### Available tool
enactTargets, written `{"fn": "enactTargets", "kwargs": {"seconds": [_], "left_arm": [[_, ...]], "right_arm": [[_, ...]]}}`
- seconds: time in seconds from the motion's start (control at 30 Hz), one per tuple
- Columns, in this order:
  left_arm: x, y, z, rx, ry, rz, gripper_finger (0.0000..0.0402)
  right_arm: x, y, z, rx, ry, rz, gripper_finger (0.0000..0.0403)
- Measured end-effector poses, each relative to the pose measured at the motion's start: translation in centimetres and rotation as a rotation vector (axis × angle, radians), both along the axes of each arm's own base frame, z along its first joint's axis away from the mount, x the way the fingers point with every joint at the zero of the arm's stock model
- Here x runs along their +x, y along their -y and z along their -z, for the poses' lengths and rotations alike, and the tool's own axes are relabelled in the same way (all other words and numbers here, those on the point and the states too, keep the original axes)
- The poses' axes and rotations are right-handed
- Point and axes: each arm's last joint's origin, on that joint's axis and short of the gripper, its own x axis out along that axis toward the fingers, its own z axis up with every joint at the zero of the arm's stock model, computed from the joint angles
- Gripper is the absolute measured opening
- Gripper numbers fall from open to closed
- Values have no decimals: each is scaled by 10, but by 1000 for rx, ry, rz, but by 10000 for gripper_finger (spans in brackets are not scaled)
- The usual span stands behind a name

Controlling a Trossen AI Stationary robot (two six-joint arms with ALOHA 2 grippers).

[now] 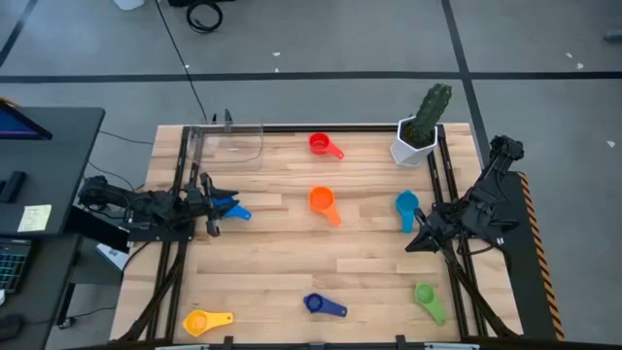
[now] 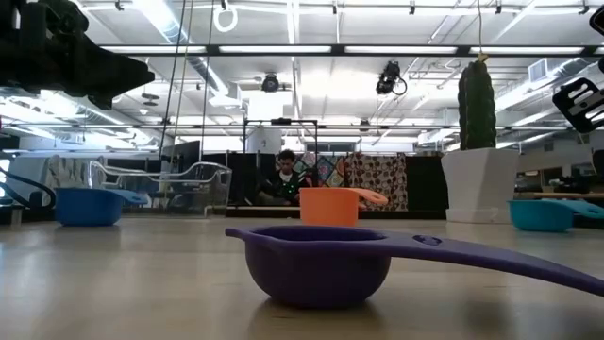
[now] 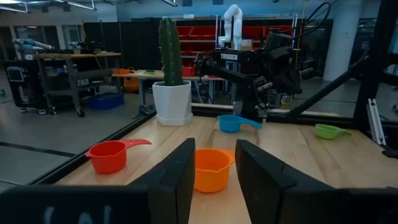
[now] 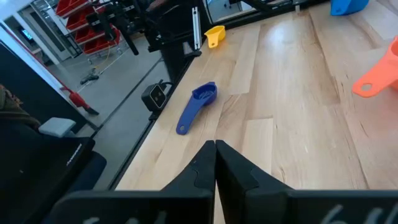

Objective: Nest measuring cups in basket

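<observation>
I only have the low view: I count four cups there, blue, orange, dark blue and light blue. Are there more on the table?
Observer: Yes. The high view also shows a red round plastic measuring cup, a yellow cup and a green cup.
Operator: Anything in the basket yet?
Observer: No. The clear rectangular plastic basket at the far left corner holds no cup.
Operator: Is either gripper holding something?
Observer: No. The left gripper is open and empty, and the right gripper is shut on nothing.
</observation>
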Motion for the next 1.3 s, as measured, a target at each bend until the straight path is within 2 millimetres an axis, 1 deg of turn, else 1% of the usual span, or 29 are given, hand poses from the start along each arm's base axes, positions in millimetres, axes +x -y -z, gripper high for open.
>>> {"fn": "enactTargets", "kwargs": {"seconds": [0.9, 1.13, 1.2, 1.3], "left_arm": [[0, 0, -2, -7, 19, 0, 121], [-1, 0, -7, -197, 125, 32, 121], [-2, 0, -11, -182, 154, 31, 121], [-3, -1, -16, -86, 151, 17, 121]], "right_arm": [[0, 0, 0, 0, 0, 0, 13], [0, 0, 0, 0, 0, 0, 13], [0, 0, 0, 0, 0, 0, 13], [0, 0, 0, 0, 0, 0, 13]]}}
